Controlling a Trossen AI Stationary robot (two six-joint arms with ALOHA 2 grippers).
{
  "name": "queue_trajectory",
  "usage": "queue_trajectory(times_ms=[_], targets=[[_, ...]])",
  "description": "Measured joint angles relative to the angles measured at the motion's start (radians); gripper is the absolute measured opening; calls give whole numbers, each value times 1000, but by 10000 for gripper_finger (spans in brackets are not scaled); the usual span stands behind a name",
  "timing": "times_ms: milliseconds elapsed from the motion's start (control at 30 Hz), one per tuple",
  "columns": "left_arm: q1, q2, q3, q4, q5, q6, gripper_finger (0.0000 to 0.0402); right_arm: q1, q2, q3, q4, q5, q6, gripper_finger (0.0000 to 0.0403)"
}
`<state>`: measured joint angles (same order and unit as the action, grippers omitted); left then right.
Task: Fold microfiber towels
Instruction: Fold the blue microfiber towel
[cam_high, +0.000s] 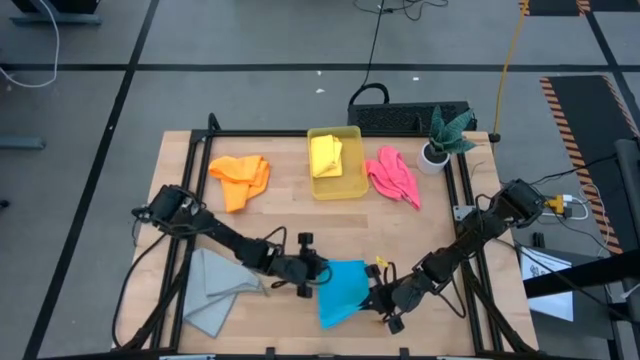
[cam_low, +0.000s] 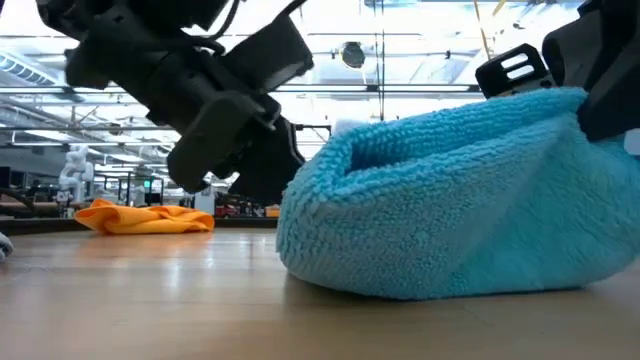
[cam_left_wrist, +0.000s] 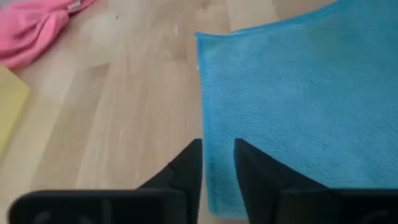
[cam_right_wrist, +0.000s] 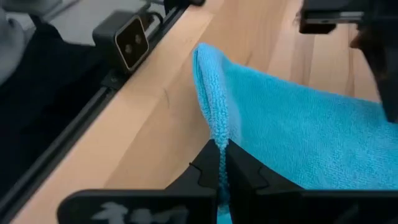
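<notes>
Blue towel (cam_high: 338, 290) at the bench's (cam_high: 290, 215) 6 o'clock edge | right hand (cam_right_wrist: 222, 163) clenched on its hem, we judge to anchor the fold | left hand (cam_left_wrist: 217, 163) straddles the 12 o'clock edge, fingers parted; grip uncertain.

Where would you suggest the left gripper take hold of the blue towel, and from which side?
Grip the blue towel at its far-left corner edge, coming in from the left. That edge lies flat and free before the left gripper, while the right gripper pinches the opposite side.
</notes>
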<state>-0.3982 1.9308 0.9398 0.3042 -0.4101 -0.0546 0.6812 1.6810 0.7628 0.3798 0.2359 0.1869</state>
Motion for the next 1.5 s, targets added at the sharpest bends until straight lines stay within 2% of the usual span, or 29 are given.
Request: queue_trajectory(times_ms=[200,433,567,733,900,1033,1200,1500], targets=[[12,23,0,-30,44,-27,42,-21,0,0,60,8,68,2],[-10,71,2,-5,33,-30,5,-55,-46,-1,-22,201,238,2],[-25,73,2,18,36,-22,11,-72,-76,-1,-102,290,320,2],[-30,74,0,57,47,-3,27,-101,-75,-7,-160,290,403,2],[-40,75,0,60,36,-7,15,-106,-74,-36,-171,286,440,2],[-65,41,0,35,-67,-3,4,-105,-74,-41,-176,258,450,2],[-97,-20,0,11,-154,-2,20,-90,-75,-41,-158,231,433,2],[-135,-35,0,97,-143,38,3,-90,-76,-41,-120,180,413,2]])
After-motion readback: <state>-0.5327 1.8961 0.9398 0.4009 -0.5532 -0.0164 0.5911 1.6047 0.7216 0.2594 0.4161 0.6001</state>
